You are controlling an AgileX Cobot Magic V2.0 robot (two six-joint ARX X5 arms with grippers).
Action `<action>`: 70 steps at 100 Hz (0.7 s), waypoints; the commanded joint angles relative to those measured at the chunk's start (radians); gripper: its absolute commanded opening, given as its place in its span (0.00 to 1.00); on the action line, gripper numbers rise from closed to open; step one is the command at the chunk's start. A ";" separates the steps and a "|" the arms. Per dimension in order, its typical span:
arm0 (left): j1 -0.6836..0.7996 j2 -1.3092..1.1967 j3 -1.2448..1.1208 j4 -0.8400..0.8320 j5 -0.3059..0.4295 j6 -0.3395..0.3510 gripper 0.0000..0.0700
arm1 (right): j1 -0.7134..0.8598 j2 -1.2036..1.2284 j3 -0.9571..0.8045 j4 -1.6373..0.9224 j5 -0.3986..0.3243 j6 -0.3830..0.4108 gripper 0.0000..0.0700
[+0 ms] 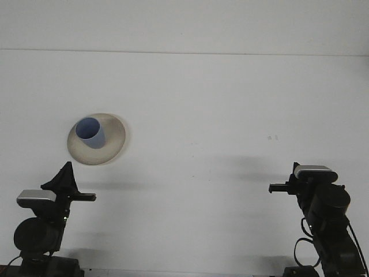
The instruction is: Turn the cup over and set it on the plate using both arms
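Grippers low at the near edge, one at each corner. Left gripper (86, 197) at bottom left, fingers pointing right, seen edge-on as a single dark bar; could not tell whether spread or closed. Held nothing. Black wedge-shaped part rising above the left wrist, grey camera block beside it, round black joint below. Right gripper (275, 187) at bottom right, fingers pointing left toward the middle, also seen as one thin dark bar; state likewise impossible to judge. Held nothing. Grey camera block on top of the right wrist, black arm and cable trailing down to the bottom edge.

Beyond the left gripper, a little farther back and slightly right of it, lay a round cream plate (112, 150). Stood on the plate, toward its left half, a blue cup (91, 133), mouth up and upright, seen from above so that the inside showed. Apart from both grippers, well clear of the right one.

White table (219, 115) all around, with a tiny dark speck to the right of centre. Nothing between either gripper and the plate. Soft shadows under both arms. Pale wall behind the far edge of the table.
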 commanded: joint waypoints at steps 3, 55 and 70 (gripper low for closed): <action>0.011 -0.040 -0.060 0.037 -0.002 0.028 0.02 | 0.002 0.002 0.010 0.012 -0.002 -0.012 0.00; 0.018 -0.213 -0.281 0.125 0.001 0.016 0.02 | 0.002 0.002 0.010 0.013 -0.002 -0.012 0.00; 0.018 -0.213 -0.289 0.132 0.003 0.014 0.02 | 0.002 0.002 0.010 0.013 -0.002 -0.012 0.00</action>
